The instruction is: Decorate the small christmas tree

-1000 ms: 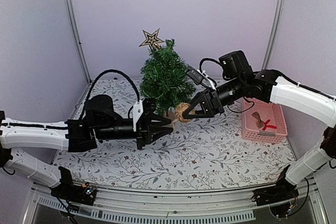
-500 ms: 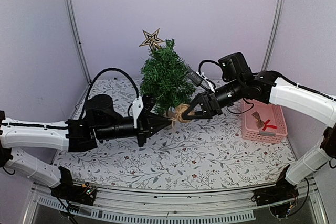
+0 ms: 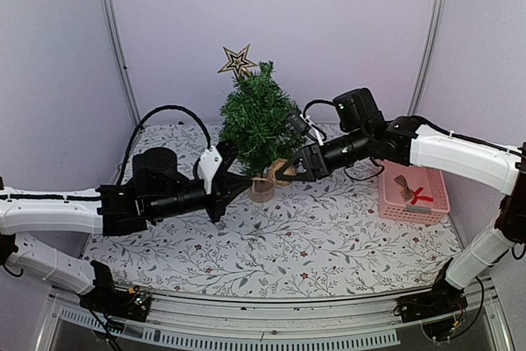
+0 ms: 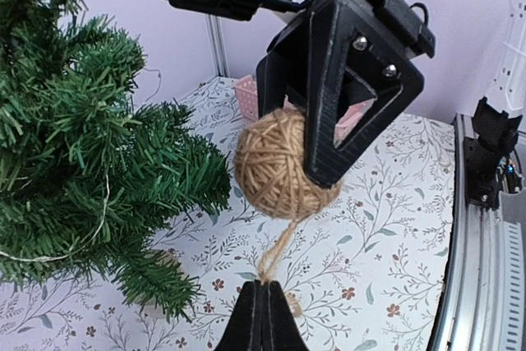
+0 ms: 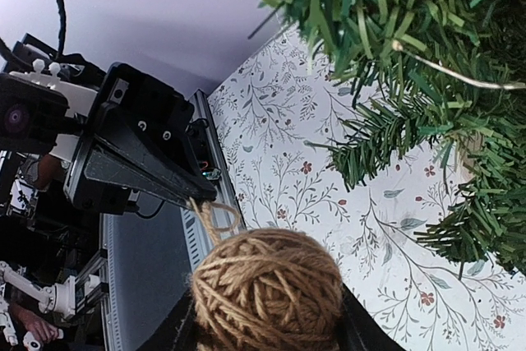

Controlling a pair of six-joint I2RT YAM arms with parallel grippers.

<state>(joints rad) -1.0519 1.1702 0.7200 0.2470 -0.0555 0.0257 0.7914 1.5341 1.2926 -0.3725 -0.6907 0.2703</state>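
The small christmas tree point(image 3: 259, 117) stands at the back middle of the table with a gold star point(image 3: 237, 62) at its top. Its branches fill the left of the left wrist view point(image 4: 82, 162) and the upper right of the right wrist view point(image 5: 427, 55). My right gripper point(image 3: 289, 172) is shut on a brown twine ball point(image 3: 282, 172) beside the tree's lower branches. The ball point(image 4: 279, 166) hangs a short twine loop point(image 4: 275, 256). My left gripper point(image 4: 265, 285) is shut on that loop, its tips point(image 3: 246, 185) just left of the ball point(image 5: 267, 289).
A pink basket point(image 3: 413, 191) with a red and a brown ornament sits at the right. The tree's wooden base point(image 3: 261, 191) is behind both grippers. A floral cloth point(image 3: 271, 244) covers the table, and metal frame posts point(image 3: 115, 39) stand at the back corners.
My left gripper went from open to shut on the twine loop. Both grippers, with the ball, shifted left and back toward the tree's trunk.
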